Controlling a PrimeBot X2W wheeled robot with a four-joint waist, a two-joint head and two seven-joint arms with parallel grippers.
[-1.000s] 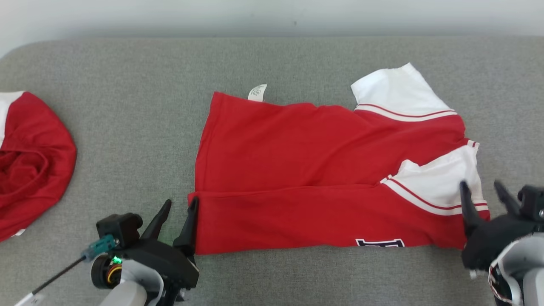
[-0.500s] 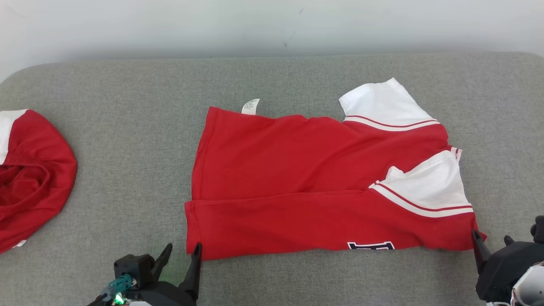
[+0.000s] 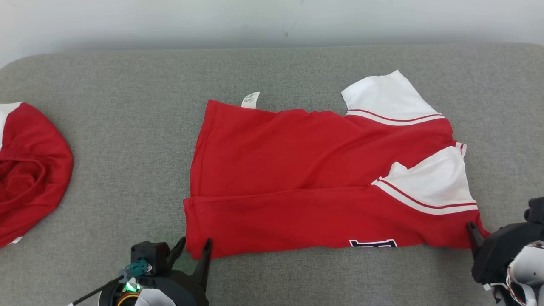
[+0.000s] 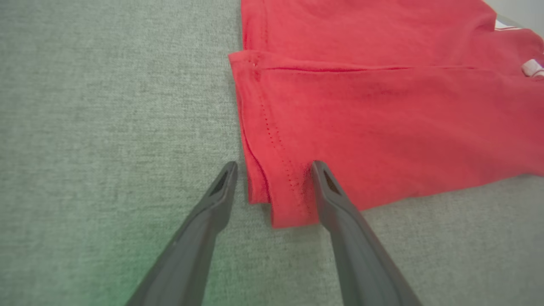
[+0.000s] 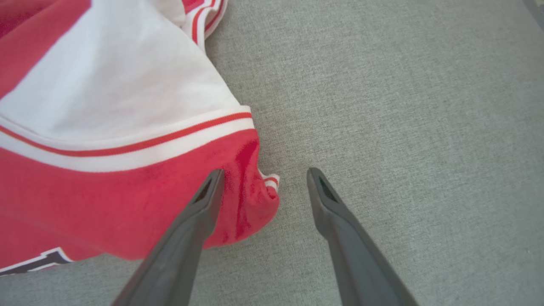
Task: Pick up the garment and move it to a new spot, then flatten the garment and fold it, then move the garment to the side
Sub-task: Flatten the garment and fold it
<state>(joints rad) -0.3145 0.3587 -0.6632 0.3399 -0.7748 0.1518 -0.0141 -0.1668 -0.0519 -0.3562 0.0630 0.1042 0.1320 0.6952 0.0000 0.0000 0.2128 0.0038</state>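
The garment (image 3: 297,178), a red shirt with white sleeves, lies flat on the grey surface with its near long edge folded over. My left gripper (image 3: 194,248) is open at the near-left hem corner. In the left wrist view that corner of the garment (image 4: 382,119) lies between the spread fingers of the left gripper (image 4: 274,170). My right gripper (image 3: 480,231) is open at the near-right corner. In the right wrist view the right gripper (image 5: 265,174) straddles the corner of the garment (image 5: 106,106), with one finger resting on the red fabric.
A second red and white garment (image 3: 29,170) is bunched at the left edge of the grey padded surface (image 3: 127,148). A white label (image 3: 250,100) sticks out at the shirt's far hem. A pale wall (image 3: 255,17) runs behind.
The camera has shifted. Both grippers have drawn back toward the near edge: the left from beside the hem to the near-left corner, the right from the white sleeve to the near-right corner.
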